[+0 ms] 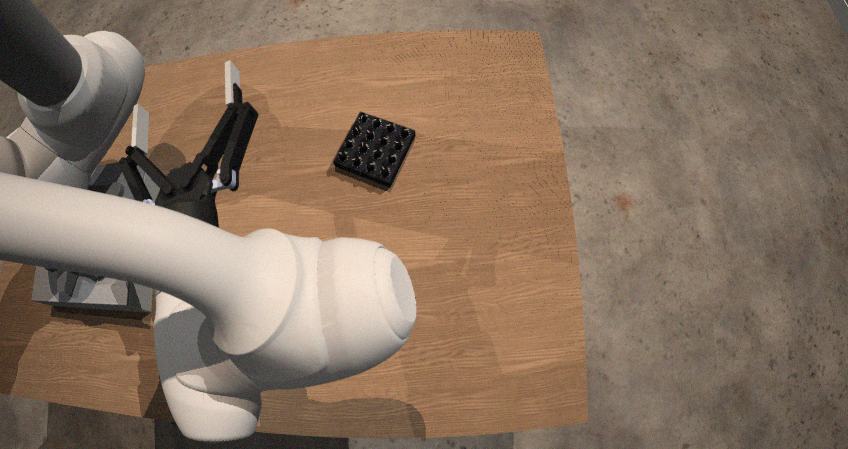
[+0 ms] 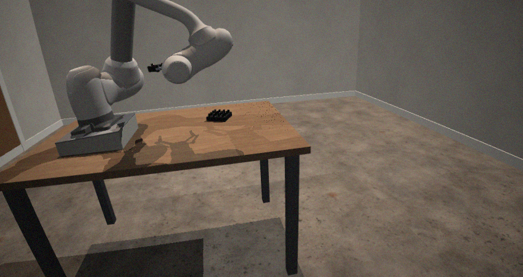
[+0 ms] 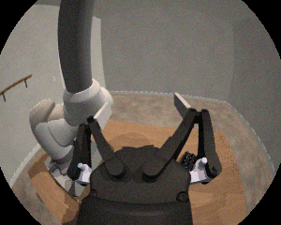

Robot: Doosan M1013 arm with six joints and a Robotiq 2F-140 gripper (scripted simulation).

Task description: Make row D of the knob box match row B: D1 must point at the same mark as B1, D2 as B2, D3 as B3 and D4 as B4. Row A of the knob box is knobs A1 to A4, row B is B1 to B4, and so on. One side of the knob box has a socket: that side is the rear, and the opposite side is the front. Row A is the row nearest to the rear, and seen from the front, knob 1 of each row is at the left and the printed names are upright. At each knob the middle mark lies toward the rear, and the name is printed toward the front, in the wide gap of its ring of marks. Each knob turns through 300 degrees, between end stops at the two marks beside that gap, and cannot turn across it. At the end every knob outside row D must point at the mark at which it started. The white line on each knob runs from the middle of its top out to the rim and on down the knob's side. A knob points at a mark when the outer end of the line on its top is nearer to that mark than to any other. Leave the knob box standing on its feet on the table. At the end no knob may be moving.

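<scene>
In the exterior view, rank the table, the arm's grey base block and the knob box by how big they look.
1. Table, by far the largest.
2. Base block.
3. Knob box, smallest; it sits farther from the camera, but looks far smaller regardless.

A bare test room or lab cell: plain grey walls (image 2: 293, 36) with a pale baseboard (image 2: 422, 120), a mottled concrete floor (image 2: 403, 200), and one wooden table (image 2: 220, 145) on dark legs carrying a white industrial arm (image 2: 121, 28) bolted to a grey base block (image 2: 73, 147).
</scene>
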